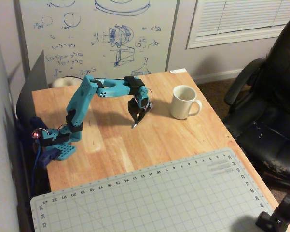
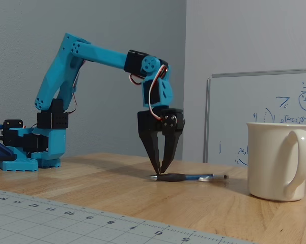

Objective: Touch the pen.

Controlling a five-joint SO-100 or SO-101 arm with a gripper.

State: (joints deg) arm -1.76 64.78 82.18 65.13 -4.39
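Observation:
The dark blue pen [image 2: 186,177] lies flat on the wooden table [image 2: 91,188], with its silvery end pointing toward the mug. My gripper [image 2: 159,172] points straight down. Its black fingers are closed to a narrow V and the tips rest on the pen's dark left end. In the higher fixed view the gripper [image 1: 135,122] hangs over the middle of the table and hides most of the pen. Only a small pale end of the pen [image 1: 134,126] shows under the tips.
A cream mug [image 1: 185,102] stands to the right of the gripper, also in the low fixed view [image 2: 275,161]. A grey cutting mat [image 1: 159,203] covers the near table. The arm's base [image 1: 62,145] sits at the left edge. A black office chair [image 1: 275,96] stands to the right and a whiteboard [image 1: 96,34] behind.

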